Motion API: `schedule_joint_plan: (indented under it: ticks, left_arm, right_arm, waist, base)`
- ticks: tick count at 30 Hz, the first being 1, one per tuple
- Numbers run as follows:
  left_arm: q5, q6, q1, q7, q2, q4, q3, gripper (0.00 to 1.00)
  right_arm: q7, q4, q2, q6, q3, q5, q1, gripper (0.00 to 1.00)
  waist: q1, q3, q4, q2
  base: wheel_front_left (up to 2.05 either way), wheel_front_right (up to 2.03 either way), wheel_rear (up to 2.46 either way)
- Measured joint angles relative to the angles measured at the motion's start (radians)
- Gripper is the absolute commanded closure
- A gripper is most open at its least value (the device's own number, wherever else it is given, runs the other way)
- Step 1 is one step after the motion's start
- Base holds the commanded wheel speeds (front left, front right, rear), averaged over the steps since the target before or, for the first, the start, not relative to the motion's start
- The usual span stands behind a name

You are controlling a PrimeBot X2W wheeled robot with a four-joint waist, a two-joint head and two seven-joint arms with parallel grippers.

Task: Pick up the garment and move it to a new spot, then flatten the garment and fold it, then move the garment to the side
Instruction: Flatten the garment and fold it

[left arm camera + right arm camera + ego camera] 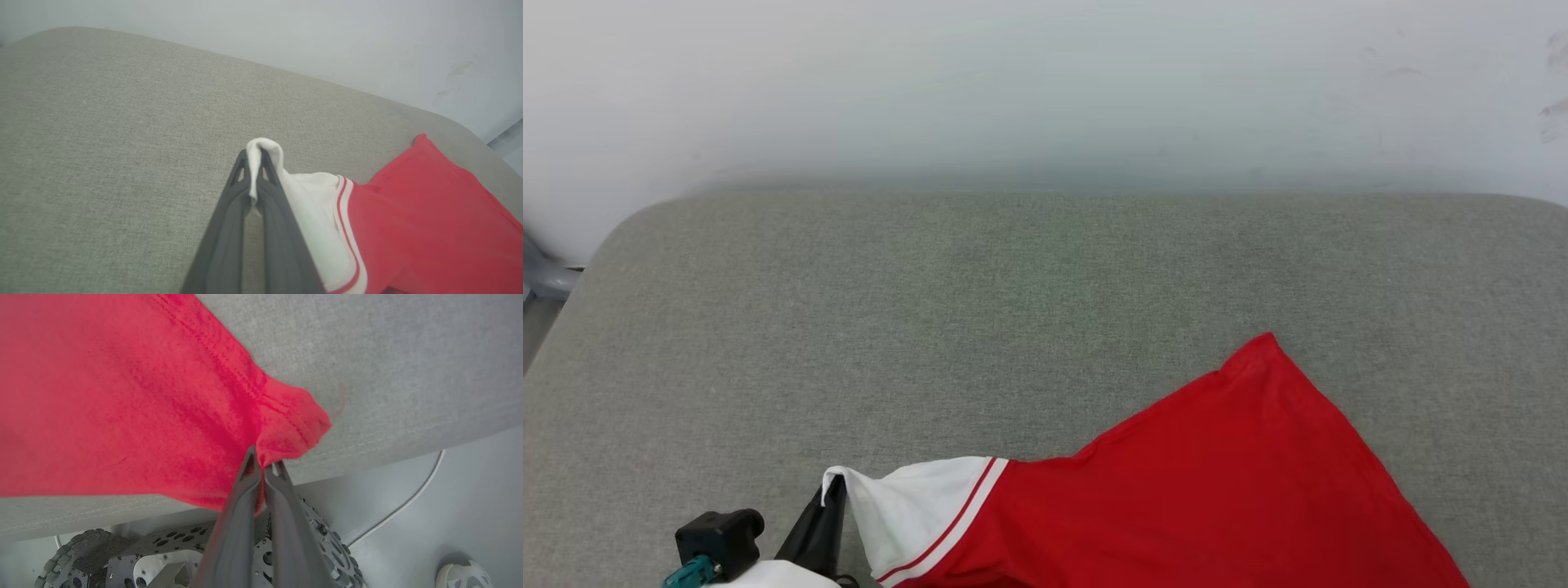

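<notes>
The garment point(1217, 482) was laid on the grey upholstered surface point(931, 327), toward the near right part in the head view. 1 red corner was pointed away toward the pale wall point(1045, 82). The red body was spread fairly flat. A white sleeve point(915, 502) with red striping along its seam was drawn out to the left of it.

The left gripper point(254, 159) was clamped on a fold of the sleeve's white edge. The cloth was pinched between the 2 dark fingers point(229, 228) and bulged over their tips. In the head view this grip was placed at the lower left, just above the surface. Whether the sleeve tip was lifted clear of it could not be told.

The right gripper point(263, 463) was closed on a red stitched corner of the garment at the near edge of the surface, where some red cloth was hung over that edge. Beneath it the robot's wheeled base point(122, 559), a pale cable point(408, 498) on the floor point(470, 498) and the toe of a shoe point(466, 575) were seen.
</notes>
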State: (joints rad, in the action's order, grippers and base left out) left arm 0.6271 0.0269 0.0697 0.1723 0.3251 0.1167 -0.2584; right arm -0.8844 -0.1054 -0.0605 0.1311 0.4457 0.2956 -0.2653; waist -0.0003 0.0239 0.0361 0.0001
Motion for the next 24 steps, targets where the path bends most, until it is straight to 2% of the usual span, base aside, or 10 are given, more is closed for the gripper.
schedule_joint_plan:
  ticks: [1, 2, 3, 4, 9, 12, 13, 16, 19, 24]
  left_arm:
    - [0.001, 0.000, 0.003, -0.002, 0.002, 0.001, 0.000, 1.00]
    - [0.002, 0.000, 0.005, -0.002, 0.003, 0.002, 0.000, 1.00]
    - [0.002, 0.001, 0.006, -0.004, 0.004, 0.003, 0.000, 1.00]
    - [0.002, 0.001, 0.006, -0.006, 0.004, 0.003, 0.000, 1.00]
    - [0.004, 0.001, 0.004, -0.012, 0.006, 0.002, -0.006, 1.00]
    - [0.003, 0.000, -0.003, -0.013, 0.006, -0.001, -0.013, 1.00]
    - [0.002, 0.000, -0.013, -0.013, 0.007, -0.005, -0.015, 1.00]
    - [0.000, -0.001, -0.036, -0.012, 0.005, -0.017, -0.021, 1.00]
    - [-0.004, -0.006, -0.057, -0.008, 0.001, -0.021, -0.027, 1.00]
    - [-0.018, -0.019, -0.114, 0.001, -0.019, -0.030, -0.051, 1.00]
  right_arm:
    - [0.009, 0.002, 0.004, 0.000, -0.004, 0.006, -0.025, 1.00]
    - [0.021, 0.010, 0.006, 0.000, -0.008, 0.020, -0.044, 0.93]
    - [0.040, 0.026, 0.007, 0.000, -0.015, 0.045, -0.056, 0.58]
    - [0.071, 0.046, 0.007, 0.000, -0.026, 0.076, -0.064, 0.00]
    - [0.319, 0.107, 0.009, 0.000, -0.100, 0.133, -0.055, 0.00]
    - [0.520, 0.118, 0.011, 0.000, -0.109, 0.134, 0.000, 0.00]
    - [0.653, 0.127, 0.011, 0.000, -0.111, 0.121, 0.042, 0.00]
    - [0.833, 0.162, 0.011, 0.000, -0.141, 0.071, 0.144, 0.00]
    - [0.866, 0.220, 0.005, 0.000, -0.173, 0.038, 0.234, 0.00]
    - [0.814, 0.306, -0.075, 0.000, -0.227, 0.004, 0.407, 0.00]
  waist:
    - [0.0000, -0.005, -0.005, 0.0000]
    - [0.0000, -0.007, -0.010, 0.0000]
    - [0.0000, -0.009, -0.014, 0.0000]
    - [0.0000, -0.010, -0.017, 0.0000]
    - [0.0001, -0.002, -0.021, 0.0000]
    - [0.0002, 0.005, -0.017, 0.0000]
    - [0.0002, 0.012, -0.012, 0.0000]
    - [0.0002, 0.034, 0.000, 0.0000]
    - [0.0003, 0.057, 0.010, 0.0000]
    - [0.0003, 0.109, 0.038, 0.0000]
  base:
    - [0.00, 0.00, 0.00]
    - [0.00, 0.00, 0.00]
    - [0.00, 0.00, 0.00]
    - [0.00, 0.00, 0.00]
    - [0.00, 0.00, 0.00]
    - [0.00, 0.00, 0.00]
    - [0.00, 0.00, 0.00]
    - [0.00, 0.00, 0.00]
    - [0.00, 0.00, 0.00]
    - [0.00, 0.00, 0.00]
